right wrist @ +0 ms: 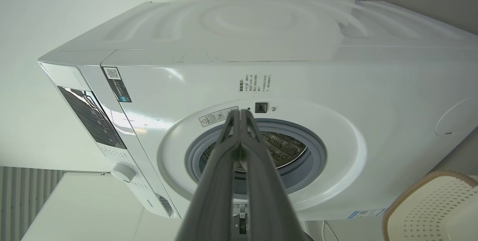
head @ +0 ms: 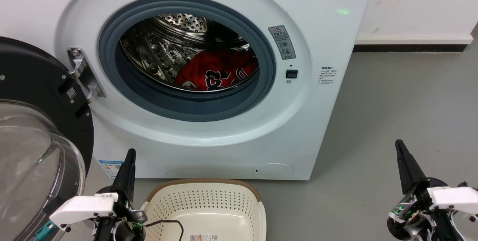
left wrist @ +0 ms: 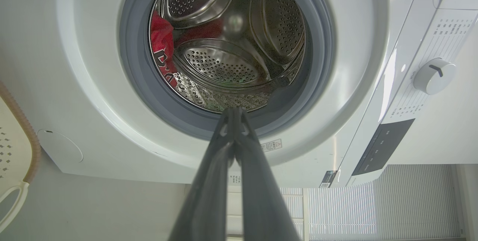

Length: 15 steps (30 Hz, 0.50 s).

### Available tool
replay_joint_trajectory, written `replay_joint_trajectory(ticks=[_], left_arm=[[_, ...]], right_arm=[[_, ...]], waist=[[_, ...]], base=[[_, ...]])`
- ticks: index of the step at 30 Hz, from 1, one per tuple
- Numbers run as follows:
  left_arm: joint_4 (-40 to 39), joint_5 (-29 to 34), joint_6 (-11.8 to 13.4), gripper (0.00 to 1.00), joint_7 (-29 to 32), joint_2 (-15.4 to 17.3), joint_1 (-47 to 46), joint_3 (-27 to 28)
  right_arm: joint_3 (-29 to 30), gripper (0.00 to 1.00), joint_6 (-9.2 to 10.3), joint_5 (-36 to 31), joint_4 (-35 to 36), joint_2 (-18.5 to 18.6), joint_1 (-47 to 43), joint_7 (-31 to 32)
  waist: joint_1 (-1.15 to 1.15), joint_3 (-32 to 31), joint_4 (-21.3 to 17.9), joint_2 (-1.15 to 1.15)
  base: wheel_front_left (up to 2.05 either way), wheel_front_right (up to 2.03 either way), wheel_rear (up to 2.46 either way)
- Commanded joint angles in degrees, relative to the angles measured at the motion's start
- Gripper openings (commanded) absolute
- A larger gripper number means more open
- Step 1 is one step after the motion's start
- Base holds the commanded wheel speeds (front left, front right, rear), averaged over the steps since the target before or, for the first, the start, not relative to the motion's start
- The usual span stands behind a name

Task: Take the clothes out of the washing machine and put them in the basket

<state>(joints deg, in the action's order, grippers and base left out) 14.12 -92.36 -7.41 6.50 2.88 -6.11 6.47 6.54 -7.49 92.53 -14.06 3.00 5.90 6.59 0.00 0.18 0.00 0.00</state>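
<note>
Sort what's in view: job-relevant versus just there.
Job: red clothes in the drum; washing machine, door open; basket in front; left gripper and right gripper, both shut, empty.
Just there: control dial, warning sticker, grey floor.

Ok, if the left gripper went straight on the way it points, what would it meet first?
Likely the grey gasket of the washing machine, at the drum's edge, where the left gripper points. Depth is unclear; it might enter the drum instead.

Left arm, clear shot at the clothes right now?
Probably yes: door swung wide, nothing across the porthole, clothes lie low in the drum. Left end effector is shut, so open first.
</note>
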Motion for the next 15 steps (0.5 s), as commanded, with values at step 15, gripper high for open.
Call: replay_joint_trajectory(ticks=[15], left_arm=[[-0.1, -0.1, -0.3, 0.00, 0.2, 0.0, -0.3, 0.2]], right_arm=[[-0.1, 0.00, 0.00, -0.3, -0.1, -0.2, 0.7, 0.0]], waist=[[0.00, 0.0, 0.0, 0.00]], base=[[0.00, 0.00, 0.00]])
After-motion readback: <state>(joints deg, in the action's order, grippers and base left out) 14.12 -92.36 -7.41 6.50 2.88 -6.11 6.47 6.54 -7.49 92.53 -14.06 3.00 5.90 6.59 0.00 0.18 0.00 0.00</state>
